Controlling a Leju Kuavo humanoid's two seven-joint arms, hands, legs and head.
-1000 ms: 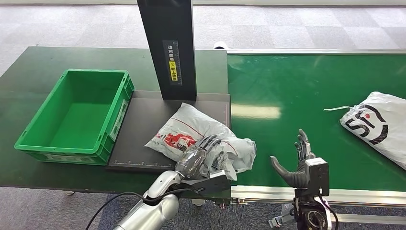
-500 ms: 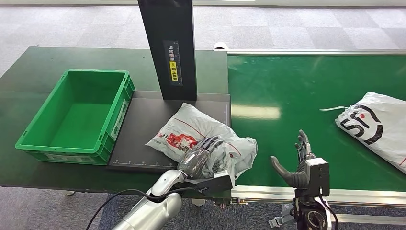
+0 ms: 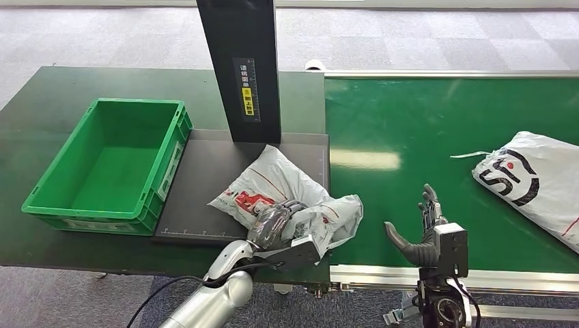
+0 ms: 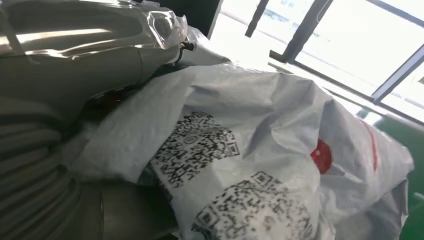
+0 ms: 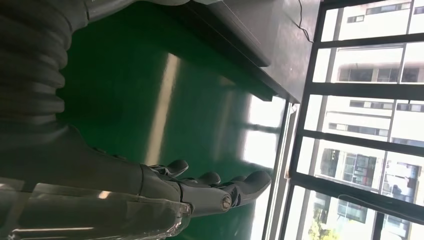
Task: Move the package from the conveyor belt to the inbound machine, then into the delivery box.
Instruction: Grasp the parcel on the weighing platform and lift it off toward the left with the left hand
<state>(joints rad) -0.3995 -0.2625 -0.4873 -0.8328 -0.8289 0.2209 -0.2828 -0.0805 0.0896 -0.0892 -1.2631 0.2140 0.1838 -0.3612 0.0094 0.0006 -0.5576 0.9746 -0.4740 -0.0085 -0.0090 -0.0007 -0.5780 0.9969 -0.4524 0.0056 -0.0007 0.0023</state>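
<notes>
A white plastic package (image 3: 280, 179) with red print lies on the black plate of the inbound machine (image 3: 201, 181), its right end hanging over onto the conveyor belt (image 3: 410, 116). My left hand (image 3: 272, 223) grips its near edge, fingers curled into the crumpled plastic. The left wrist view has the package (image 4: 250, 155) with its printed codes pressed against my left hand (image 4: 85, 65). My right hand (image 3: 423, 236) stands open over the belt's near edge, holding nothing; in the right wrist view the right hand (image 5: 165, 197) has its fingers stretched out over the green belt (image 5: 125, 95).
An empty green delivery box (image 3: 41, 188) sits on the dark table left of the plate. The machine's black post (image 3: 242, 68) rises behind the package. A second white package (image 3: 529, 181) with a black logo lies at the belt's right side.
My left hand's fingers have curled in on the package and bunched its near edge. The second package has drifted left along the belt. My right hand has stayed still.
</notes>
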